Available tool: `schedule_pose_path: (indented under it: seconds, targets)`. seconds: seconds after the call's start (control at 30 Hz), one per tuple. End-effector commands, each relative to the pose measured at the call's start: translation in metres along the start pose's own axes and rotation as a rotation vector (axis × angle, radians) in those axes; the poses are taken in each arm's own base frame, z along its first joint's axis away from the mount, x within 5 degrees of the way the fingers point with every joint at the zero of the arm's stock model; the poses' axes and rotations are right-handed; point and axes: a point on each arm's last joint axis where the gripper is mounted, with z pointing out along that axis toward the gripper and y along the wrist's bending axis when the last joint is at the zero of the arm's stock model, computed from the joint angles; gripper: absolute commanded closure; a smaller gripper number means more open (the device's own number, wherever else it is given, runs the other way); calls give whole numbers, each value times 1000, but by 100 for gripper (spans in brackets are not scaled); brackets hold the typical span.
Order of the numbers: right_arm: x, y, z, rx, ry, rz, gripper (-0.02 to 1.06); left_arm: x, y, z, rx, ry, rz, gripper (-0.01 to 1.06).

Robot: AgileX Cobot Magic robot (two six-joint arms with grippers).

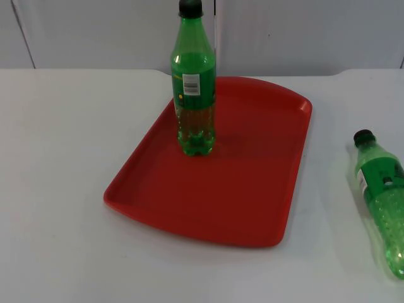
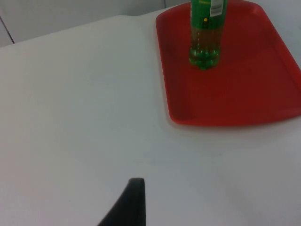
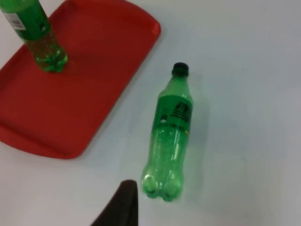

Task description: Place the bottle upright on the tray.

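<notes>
A red tray (image 1: 252, 202) lies flat on the white tabletop (image 1: 63, 189), its long sides running away from the top camera and its far edge close to the grey wall (image 1: 315, 31). One green bottle (image 1: 193, 82) with a black cap (image 1: 190, 7) stands upright on the tray, toward the far left part of the tray floor, its base resting on the red surface and its label facing forward. A second green bottle (image 1: 384, 202) lies on its side on the tabletop to the right of the tray, well apart from the tray's rim, with its black cap pointing toward the wall and its base toward the near edge of the tabletop.

From the left wrist, the left tool (image 2: 129, 205) appears as a single dark fingertip above bare tabletop, well apart from the tray and the standing bottle (image 2: 207, 33); whether its fingers are apart or together cannot be told. From the right wrist, the right tool (image 3: 121, 206) likewise appears as one dark fingertip, high above the tabletop and well short of the lying bottle (image 3: 170, 141), not touching it; its finger state also cannot be told.
</notes>
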Motion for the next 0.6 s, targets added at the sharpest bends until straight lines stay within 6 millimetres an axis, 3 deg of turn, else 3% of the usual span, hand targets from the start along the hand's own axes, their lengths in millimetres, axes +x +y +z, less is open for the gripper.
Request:
schedule_pose_path:
  seconds: [0.0, 0.17, 0.2, 0.3, 0.4, 0.57]
  targets:
    - [-18, 0, 8, -11, 16, 20, -1, 1, 0, 1, 1, 2, -3, 0]
    - [-64, 1, 41, -44, 116, 53, -1, 1, 0, 1, 1, 2, -3, 0]
    - [-64, 1, 41, -44, 116, 53, -1, 1, 0, 1, 1, 2, -3, 0]
    - [-90, 1, 68, -67, 191, 73, -1, 1, 0, 1, 1, 2, -3, 0]
    - [-100, 0, 81, -73, 217, 77, -1, 1, 0, 1, 1, 2, -3, 0]
    - [-120, -1, 120, -86, 315, 102, -1, 1, 0, 1, 1, 2, -3, 0]
